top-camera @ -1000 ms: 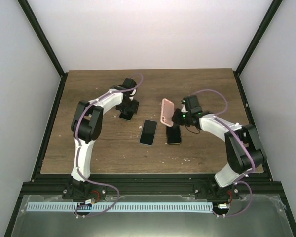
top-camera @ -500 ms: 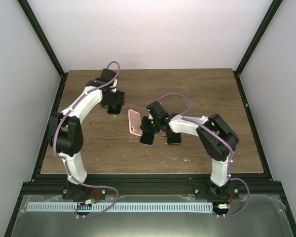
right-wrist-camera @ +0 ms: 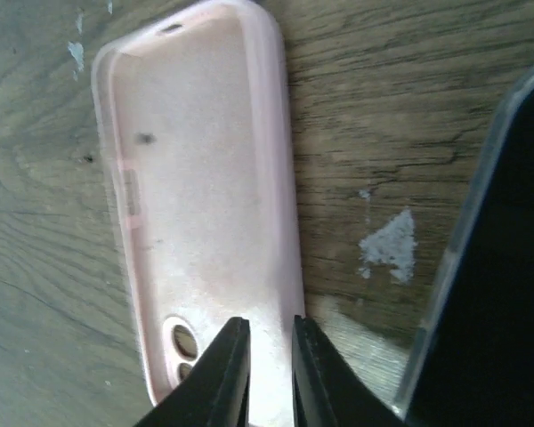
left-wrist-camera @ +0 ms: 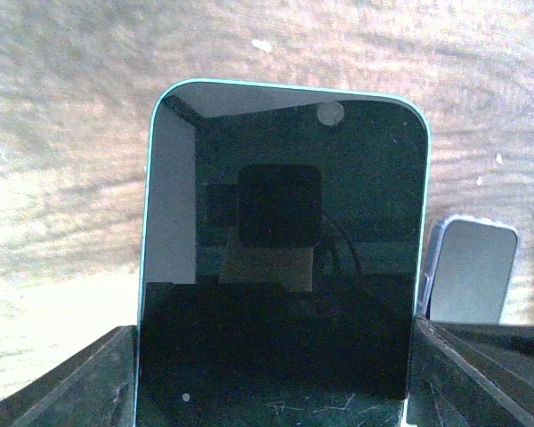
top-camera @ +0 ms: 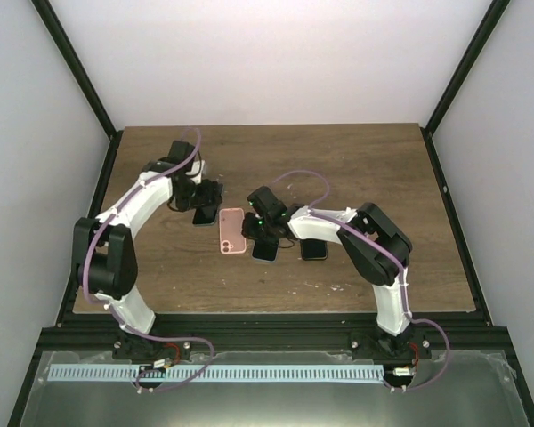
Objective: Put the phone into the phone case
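Quick status from us: nothing's in the case yet. It's lying flat on the table, open side up and empty. So we'd call the case ready and the actual fitting not started. What's left, by our reckoning, is to bring a phone over the case, line it up and press it in.

The phone we'd bet on is the teal-edged one in the left claw, just left of the case and a bit farther back. That claw's jaws stand wide, one on each long side of the phone, and it looks gripped rather than just sitting there. The wood behind it is blurred, so we think it's lifted off the table, but we can't swear to it.

The right claw is down at the case's right side, at the end with the camera cutout. Its jaws are almost together with only a thin slit, and the case's side wall runs into that slit. We read that as the claw being at the rim, but we can't tell how firmly it's pinching, if at all.

Two more phones lie flat. A second phone sits just right of the case, partly under the right claw, and a third phone lies farther right of the case.
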Controlling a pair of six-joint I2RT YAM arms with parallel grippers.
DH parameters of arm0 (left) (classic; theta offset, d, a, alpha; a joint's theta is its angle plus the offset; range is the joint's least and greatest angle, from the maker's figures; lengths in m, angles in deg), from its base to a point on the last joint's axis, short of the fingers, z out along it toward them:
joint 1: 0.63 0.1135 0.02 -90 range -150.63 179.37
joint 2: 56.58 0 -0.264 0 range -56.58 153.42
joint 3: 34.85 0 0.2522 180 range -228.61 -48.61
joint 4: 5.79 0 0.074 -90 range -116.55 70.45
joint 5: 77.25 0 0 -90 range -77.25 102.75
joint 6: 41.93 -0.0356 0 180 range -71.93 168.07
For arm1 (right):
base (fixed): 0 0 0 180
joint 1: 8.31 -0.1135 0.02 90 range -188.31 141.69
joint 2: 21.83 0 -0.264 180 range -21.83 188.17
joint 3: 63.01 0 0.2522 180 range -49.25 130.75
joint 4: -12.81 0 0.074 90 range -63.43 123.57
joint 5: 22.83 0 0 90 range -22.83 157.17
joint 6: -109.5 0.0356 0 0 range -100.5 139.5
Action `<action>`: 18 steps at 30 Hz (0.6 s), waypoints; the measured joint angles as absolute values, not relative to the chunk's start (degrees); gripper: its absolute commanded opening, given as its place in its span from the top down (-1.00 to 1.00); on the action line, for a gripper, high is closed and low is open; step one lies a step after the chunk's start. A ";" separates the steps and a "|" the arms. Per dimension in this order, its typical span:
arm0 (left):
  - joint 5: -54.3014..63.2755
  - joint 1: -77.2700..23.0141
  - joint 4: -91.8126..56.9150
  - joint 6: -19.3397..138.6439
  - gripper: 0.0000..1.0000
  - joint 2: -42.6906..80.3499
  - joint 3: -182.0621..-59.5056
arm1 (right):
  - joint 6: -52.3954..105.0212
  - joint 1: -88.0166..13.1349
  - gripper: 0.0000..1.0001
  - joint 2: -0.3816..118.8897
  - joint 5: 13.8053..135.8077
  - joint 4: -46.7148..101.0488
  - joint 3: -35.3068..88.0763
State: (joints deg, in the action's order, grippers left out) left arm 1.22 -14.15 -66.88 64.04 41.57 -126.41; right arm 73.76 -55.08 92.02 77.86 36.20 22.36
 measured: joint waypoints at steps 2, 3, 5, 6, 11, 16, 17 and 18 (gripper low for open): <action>-0.49 -14.17 -65.73 64.72 -0.15 40.54 -124.01 | 74.50 -55.06 0.40 92.02 77.47 36.40 22.10; -1.32 -14.17 -65.42 65.04 -0.15 40.13 -123.03 | 74.87 -55.08 0.29 91.99 77.41 36.37 21.82; -3.07 -14.17 -64.48 65.77 -0.15 39.65 -121.23 | 75.24 -55.19 0.14 91.73 77.32 36.02 20.46; -3.87 -14.17 -63.80 66.12 -0.15 39.47 -120.43 | 75.59 -55.25 0.10 91.38 77.41 35.39 19.72; -7.87 -14.17 -60.24 68.13 -0.14 38.93 -115.99 | 76.07 -55.40 0.00 88.78 77.17 34.17 16.38; -10.32 -14.17 -57.83 70.01 -0.14 38.93 -114.70 | 76.25 -55.40 -0.03 88.67 76.49 34.36 16.40; -10.54 -14.17 -57.31 70.31 -0.13 38.93 -114.46 | 76.27 -55.45 -0.04 88.67 76.42 34.39 16.40; -10.63 -14.17 -56.65 70.68 -0.12 38.93 -114.09 | 76.38 -55.45 -0.05 88.50 75.94 34.49 16.35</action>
